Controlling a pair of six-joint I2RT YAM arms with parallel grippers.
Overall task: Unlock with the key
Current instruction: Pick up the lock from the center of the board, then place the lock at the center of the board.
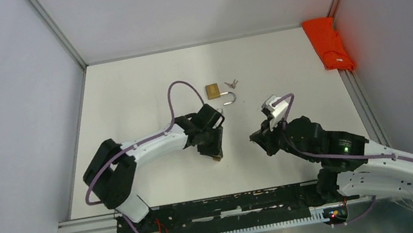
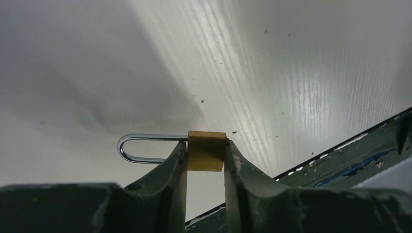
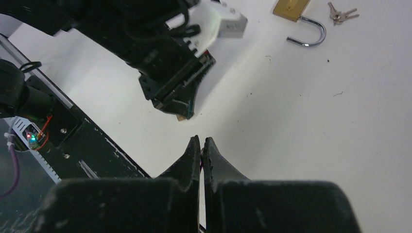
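Note:
My left gripper [image 2: 206, 144] is shut on the brass body of a small padlock [image 2: 207, 156]; its steel shackle [image 2: 127, 145] sticks out to the left, just above the white table. From above, this gripper [image 1: 216, 153] hangs near the table's front middle. A second brass padlock [image 1: 212, 91] lies farther back with its shackle [image 3: 311, 36] swung open, and a bunch of keys [image 1: 231, 84] rests right beside it. My right gripper [image 3: 201, 141] is shut, hovering right of the left one, its tip [image 1: 256, 138] well short of the keys [image 3: 342, 14].
A red cloth [image 1: 328, 42] lies at the back right corner against the wall frame. A black rail [image 1: 219, 206] runs along the table's near edge below both grippers. Grey walls close in the left, back and right sides.

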